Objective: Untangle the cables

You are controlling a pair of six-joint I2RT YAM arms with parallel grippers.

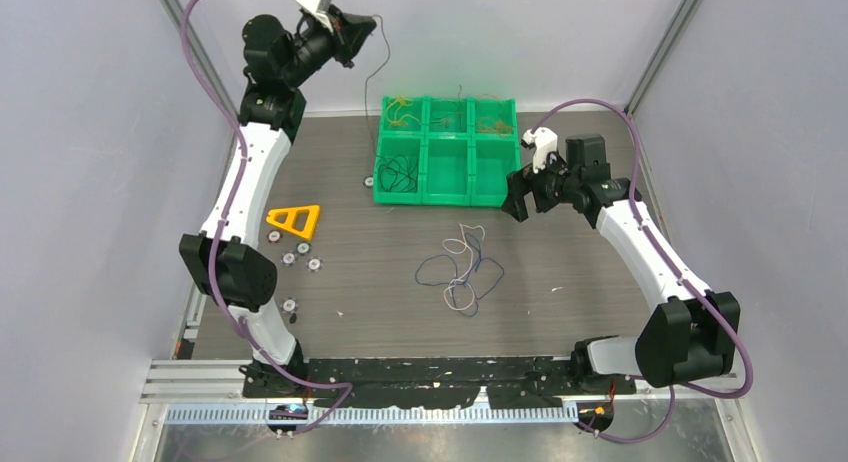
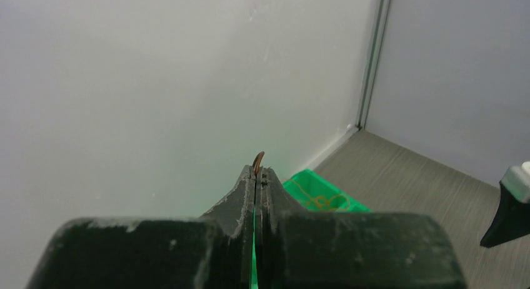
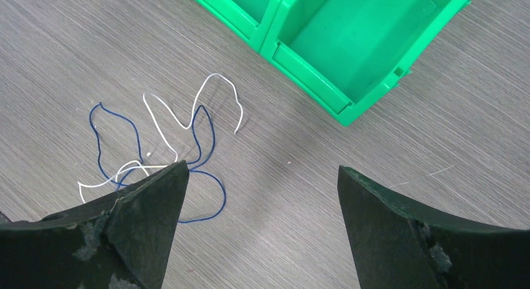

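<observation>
1. Top view: the table is grey with a wood grain, and plain pale walls with metal corner posts close it in. A green bin with six compartments sits at upper centre. Its back row holds yellowish strands and its lower-left compartment holds black ones. An orange triangle lies at the left. The loose cables, blue and white, lie tangled at the centre of the table. My left gripper is raised at the upper left, pinched on a thin dark wire that hangs down toward the bin. My right gripper stands spread just right of the bin, above and to the right of the tangle and well clear of it.

2. Left wrist view: a blank wall fills most of the frame, with a corner post at upper right and grey table below it. My left gripper has its jaws pressed together, and a brownish wire tip pokes out above them. A corner of the bin shows just behind.

3. Right wrist view: my right gripper gapes wide and holds nothing. The cables lie on the table at centre left, partly hidden by the finger on the left of the frame. The bin is at upper right.
</observation>
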